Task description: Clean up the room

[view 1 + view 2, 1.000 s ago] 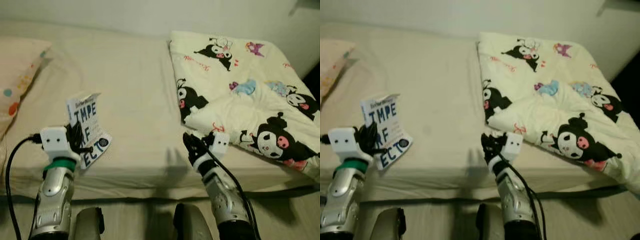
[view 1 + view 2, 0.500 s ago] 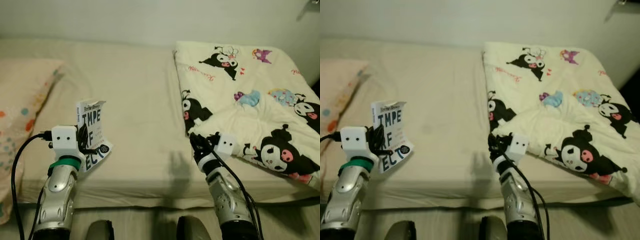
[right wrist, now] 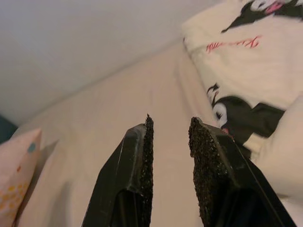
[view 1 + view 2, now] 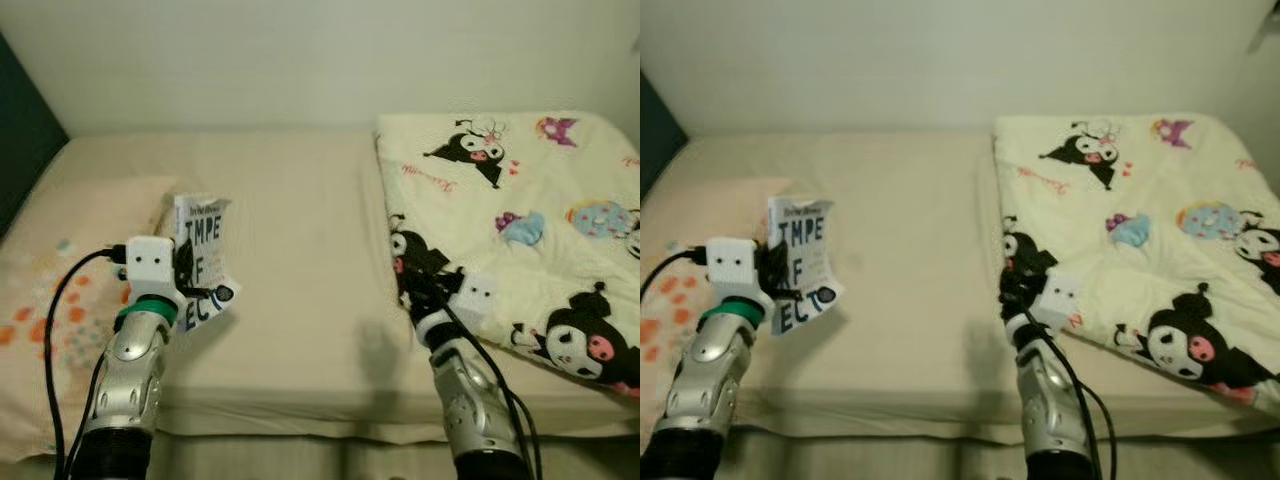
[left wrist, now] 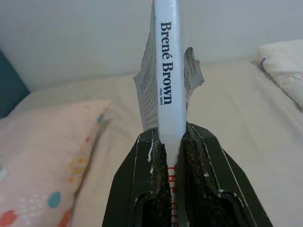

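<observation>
- My left gripper (image 5: 171, 149) is clamped on a white book (image 4: 200, 262), which I hold upright above the left part of the bed (image 4: 300, 250), just beside the pillow (image 4: 60, 300).
- From my head, the book shows its cover, with large dark letters; my left wrist camera looks along the spine instead, where I can read "Brené Brown", and the pages fan out a little behind it.
- My right gripper (image 3: 170, 142) is raised over the bed's near edge, at the border of the cartoon-print blanket (image 4: 520, 210); its fingers are a narrow gap apart with nothing between them.
- That gap is plain in my right wrist view; from my head the fingers are a dark blur against the blanket's black print.
- The blanket covers the right side of the bed.
</observation>
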### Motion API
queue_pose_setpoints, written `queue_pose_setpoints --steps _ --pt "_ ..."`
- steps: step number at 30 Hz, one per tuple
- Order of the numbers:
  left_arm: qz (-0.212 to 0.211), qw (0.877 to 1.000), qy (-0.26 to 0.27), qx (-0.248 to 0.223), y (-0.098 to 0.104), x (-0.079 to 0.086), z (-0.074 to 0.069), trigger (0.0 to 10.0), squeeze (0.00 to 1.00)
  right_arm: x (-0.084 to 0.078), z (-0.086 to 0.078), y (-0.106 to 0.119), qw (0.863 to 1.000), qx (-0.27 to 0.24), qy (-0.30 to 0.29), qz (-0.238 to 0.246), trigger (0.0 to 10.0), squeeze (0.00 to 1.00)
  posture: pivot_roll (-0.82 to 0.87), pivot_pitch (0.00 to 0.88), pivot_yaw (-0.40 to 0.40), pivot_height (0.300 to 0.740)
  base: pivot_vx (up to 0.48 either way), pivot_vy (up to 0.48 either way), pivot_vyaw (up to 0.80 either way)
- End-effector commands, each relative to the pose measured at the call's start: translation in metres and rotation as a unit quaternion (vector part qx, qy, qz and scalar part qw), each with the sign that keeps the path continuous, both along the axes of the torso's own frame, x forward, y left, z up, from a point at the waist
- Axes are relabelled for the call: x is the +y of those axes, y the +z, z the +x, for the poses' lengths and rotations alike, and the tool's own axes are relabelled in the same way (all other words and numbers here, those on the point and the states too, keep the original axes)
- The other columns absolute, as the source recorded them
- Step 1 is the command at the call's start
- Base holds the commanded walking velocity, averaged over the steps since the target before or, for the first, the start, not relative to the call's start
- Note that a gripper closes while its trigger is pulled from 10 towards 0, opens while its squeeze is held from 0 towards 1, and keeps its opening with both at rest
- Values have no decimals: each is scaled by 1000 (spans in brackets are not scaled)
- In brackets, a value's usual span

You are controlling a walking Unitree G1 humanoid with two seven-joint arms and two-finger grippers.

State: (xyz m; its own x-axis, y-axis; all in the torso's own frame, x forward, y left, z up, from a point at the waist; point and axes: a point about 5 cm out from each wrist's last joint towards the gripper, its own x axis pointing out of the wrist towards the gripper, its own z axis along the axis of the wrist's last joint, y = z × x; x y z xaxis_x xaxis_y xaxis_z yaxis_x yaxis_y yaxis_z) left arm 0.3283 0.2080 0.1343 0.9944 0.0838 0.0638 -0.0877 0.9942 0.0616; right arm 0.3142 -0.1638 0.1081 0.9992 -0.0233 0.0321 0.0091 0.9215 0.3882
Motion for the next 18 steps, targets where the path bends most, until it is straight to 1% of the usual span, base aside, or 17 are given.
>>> queue_pose_setpoints --steps 1,2,4,6,9,12,14,16,18 --pt "12 1000 -1 2 -1 3 2 10000 0 -6 -4 1 1000 1 -16 2 10000 0 33 2 126 740 0 0 0" --pt "12 1000 -1 2 -1 3 2 10000 0 -6 -4 1 1000 1 -16 2 10000 0 33 2 126 740 0 0 0" --pt "16 1000 3 4 0 3 4 10000 0 -15 -3 4 999 -2 -34 -1 10000 0 21 4 120 740 0 0 0" --pt "17 1000 2 6 0 3 5 10000 0 -19 -2 4 999 -2 -45 2 10000 0 25 2 119 740 0 0 0" --pt "16 1000 -3 9 -2 2 5 10000 0 -20 -2 1 998 1 -53 20 10000 0 31 4 119 740 0 0 0" --pt "10 1000 -10 17 -7 -2 4 10000 0 -16 -2 -5 998 7 -53 29 10000 0 34 0 125 740 0 0 0" --pt "2 1000 -16 15 -10 -7 0 10000 0 -7 -2 -13 999 24 -38 23 10000 0 46 0 120 740 0 0 0" --pt "4 1000 -13 17 -15 -7 -2 10000 0 3 0 -21 999 49 -14 -4 10000 0 46 0 120 740 0 0 0" --pt "2 1000 -7 24 -20 -6 -3 10000 0 9 1 -26 998 61 -4 -6 10000 0 46 0 120 740 0 0 0"
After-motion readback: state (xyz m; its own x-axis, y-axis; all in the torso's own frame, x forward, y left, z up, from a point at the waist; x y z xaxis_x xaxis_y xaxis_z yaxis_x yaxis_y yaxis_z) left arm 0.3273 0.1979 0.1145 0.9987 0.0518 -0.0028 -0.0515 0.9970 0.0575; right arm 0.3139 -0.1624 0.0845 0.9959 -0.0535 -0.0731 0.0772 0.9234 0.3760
